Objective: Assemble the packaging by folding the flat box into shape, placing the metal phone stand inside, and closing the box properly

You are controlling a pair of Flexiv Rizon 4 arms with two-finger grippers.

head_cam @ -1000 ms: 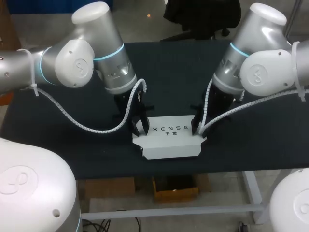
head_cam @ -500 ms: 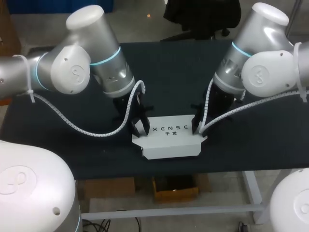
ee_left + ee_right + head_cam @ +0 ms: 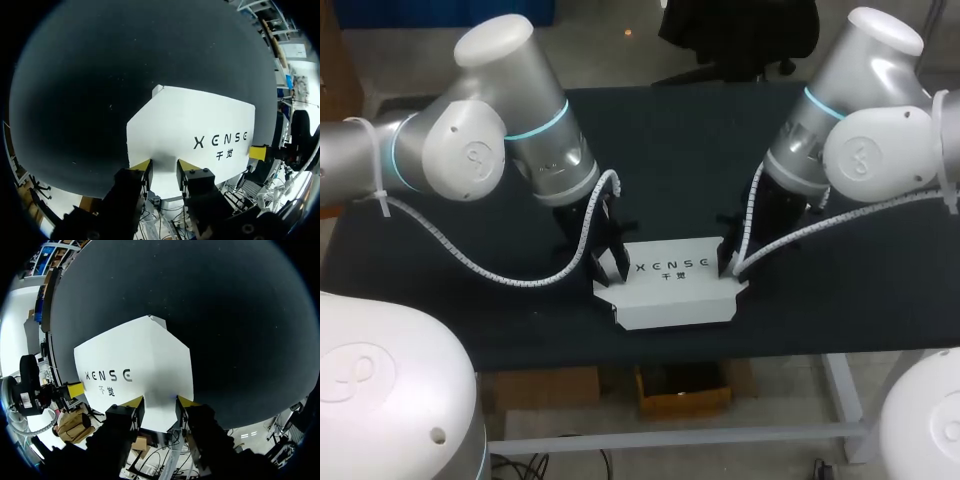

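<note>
**Grippers resting on both ends of a flat white box**

Seen from the head view, a flat white cardboard box is lying unfolded on the black table, near its front edge and about midway across. The box's printed face is pointing up, and small flaps are sticking out at its front corners.

The left arm is coming in from the left and angling down, and the left gripper is touching the box's left end. The right arm is mirroring it from the right, and the right gripper is touching the right end. A white spiral-wrapped cable is hanging in a loop from the left arm down towards its gripper.

In the left wrist view, the left gripper is standing over the near edge of the box. Its fingers are sitting a narrow gap apart with white card showing through the gap. They are pinching nothing. A yellow tip of the other gripper is showing at the far end of the box.

In the right wrist view, the right gripper is doing the same at its end of the box. Its fingers are parted by a narrow gap and are gripping nothing. A yellow tip of the left gripper is showing beyond the print.
</note>
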